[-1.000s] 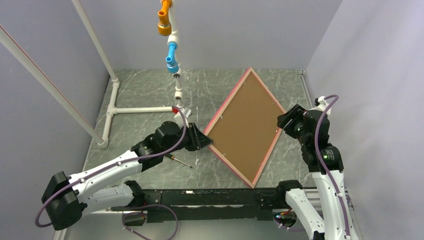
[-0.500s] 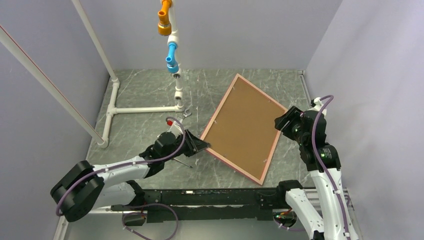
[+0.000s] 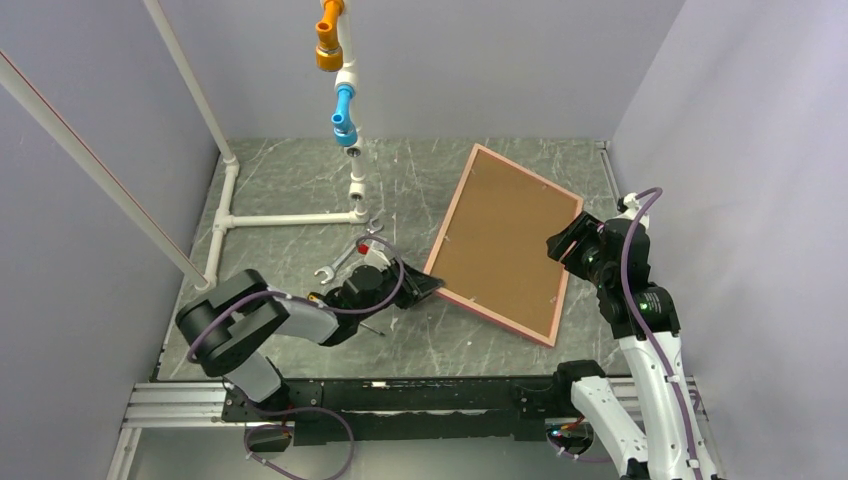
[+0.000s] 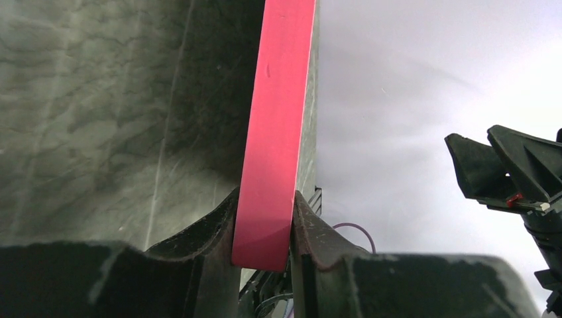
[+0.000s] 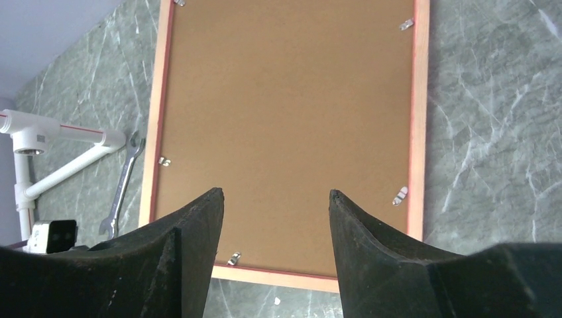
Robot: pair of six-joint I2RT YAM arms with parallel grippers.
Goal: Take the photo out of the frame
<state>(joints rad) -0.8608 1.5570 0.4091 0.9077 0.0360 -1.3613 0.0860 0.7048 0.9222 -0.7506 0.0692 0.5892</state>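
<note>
Above marbled surface [image 3: 290, 180], pinching frame's [image 3: 500, 240] eight-o'clock corner in left claw [image 4: 265, 228]; aiming empty, parted right claw [image 5: 275, 218] at clips [image 5: 400, 195].

Grey marbled table [image 3: 290, 180] bearing frame [image 3: 500, 240], wrench [image 5: 124, 182], white pipe stand [image 3: 280, 218]

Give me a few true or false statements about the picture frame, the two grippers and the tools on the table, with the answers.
1. The brown backing board of the frame faces up. True.
2. The left gripper is shut on the frame's pink-red edge. True.
3. The right gripper grips the frame. False: it is open above the backing board and holds nothing.
4. The photo lies out on the table. False: no photo shows, and the backing board sits in the frame under small metal clips.
5. A wrench lies near the white pipe structure. True.
</note>
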